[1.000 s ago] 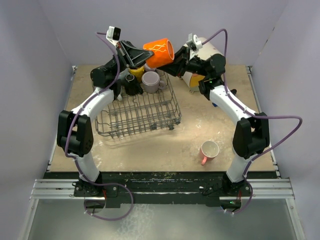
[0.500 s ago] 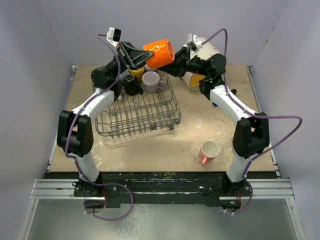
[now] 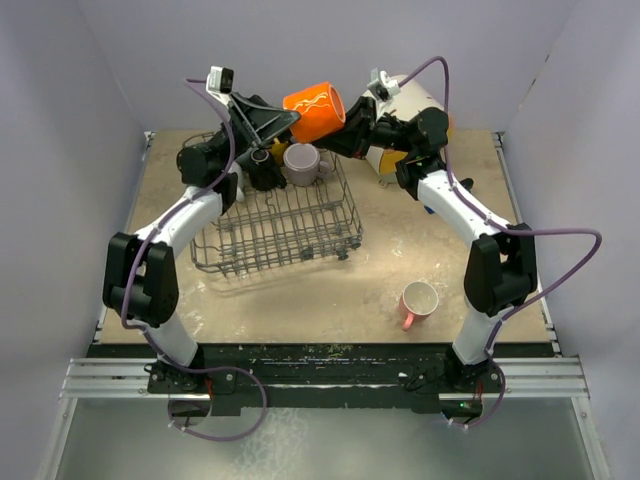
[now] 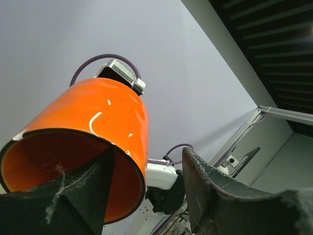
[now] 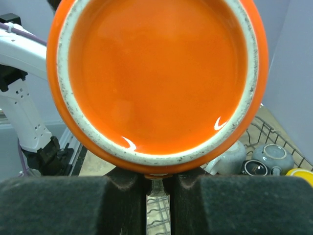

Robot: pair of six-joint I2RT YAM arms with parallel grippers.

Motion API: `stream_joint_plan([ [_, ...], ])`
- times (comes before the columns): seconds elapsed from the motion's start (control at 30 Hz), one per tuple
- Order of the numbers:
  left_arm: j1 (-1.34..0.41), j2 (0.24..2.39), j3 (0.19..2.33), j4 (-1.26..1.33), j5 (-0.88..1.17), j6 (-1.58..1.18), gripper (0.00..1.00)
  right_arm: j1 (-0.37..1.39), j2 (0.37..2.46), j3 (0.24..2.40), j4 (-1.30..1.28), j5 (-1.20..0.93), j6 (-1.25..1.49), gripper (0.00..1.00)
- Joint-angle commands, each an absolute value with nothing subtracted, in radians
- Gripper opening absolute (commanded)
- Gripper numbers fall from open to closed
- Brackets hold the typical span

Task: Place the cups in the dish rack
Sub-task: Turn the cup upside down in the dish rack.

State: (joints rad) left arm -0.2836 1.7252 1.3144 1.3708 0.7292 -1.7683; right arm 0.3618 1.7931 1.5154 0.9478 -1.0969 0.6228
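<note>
Orange fills both wrist views: 1 orange cup point(image 3: 314, 108) hangs in the air on its side between my 2 arms, above the far end of the dish rack point(image 3: 270, 235).

On the left, my left jaws point(image 4: 146, 166) stand apart. 1 finger point(image 4: 63, 196) sits at the cup's open mouth. The other is outside its wall with a clear gap, so they are not clamping it.

Below them the dish rack rests on the tabletop point(image 3: 420, 230). At its far end I see 3 cups close together: a black cup point(image 3: 262, 172), a yellow cup point(image 3: 276, 148) behind it, and a mauve cup point(image 3: 301, 162) with its mouth down.

To the right of the orange cup, my right jaws point(image 5: 154, 183) are nearly closed and pinch it at its lower edge. Its glazed base faces that wrist camera. I cannot tell whether the pinched part is the handle.

Behind my right arm stands a white cylinder point(image 3: 428, 98). Nearer me on the right, a pink cup point(image 3: 418, 300) stands upright on the tabletop, well apart from the rack.
</note>
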Motion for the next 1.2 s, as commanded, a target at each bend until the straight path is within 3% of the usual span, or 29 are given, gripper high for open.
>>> stream_joint_plan([
  [0.0, -0.266, 1.612, 1.247, 1.334, 0.741, -1.648, 0.63, 0.366, 1.761, 1.566, 1.04, -1.094, 0.653, 0.0],
  [0.23, -0.222, 1.475, 1.124, 1.191, 0.758, -1.503, 0.74, 0.365, 1.761, 1.566, 1.05, -1.126, 0.672, 0.0],
  [0.6, -0.116, 1.206, 0.983, 0.763, 0.718, -1.149, 0.77, 0.365, 1.758, 1.56, 1.045, -1.145, 0.659, 0.0],
  [0.9, -0.103, 1.006, 1.033, 0.171, 0.466, -0.724, 0.83, 0.365, 1.75, 1.55, 0.984, -1.153, 0.592, 0.0],
  [1.17, -0.102, 1.008, 1.147, -0.357, 0.12, -0.56, 0.85, 0.365, 1.743, 1.545, 0.874, -1.151, 0.479, 0.0],
])
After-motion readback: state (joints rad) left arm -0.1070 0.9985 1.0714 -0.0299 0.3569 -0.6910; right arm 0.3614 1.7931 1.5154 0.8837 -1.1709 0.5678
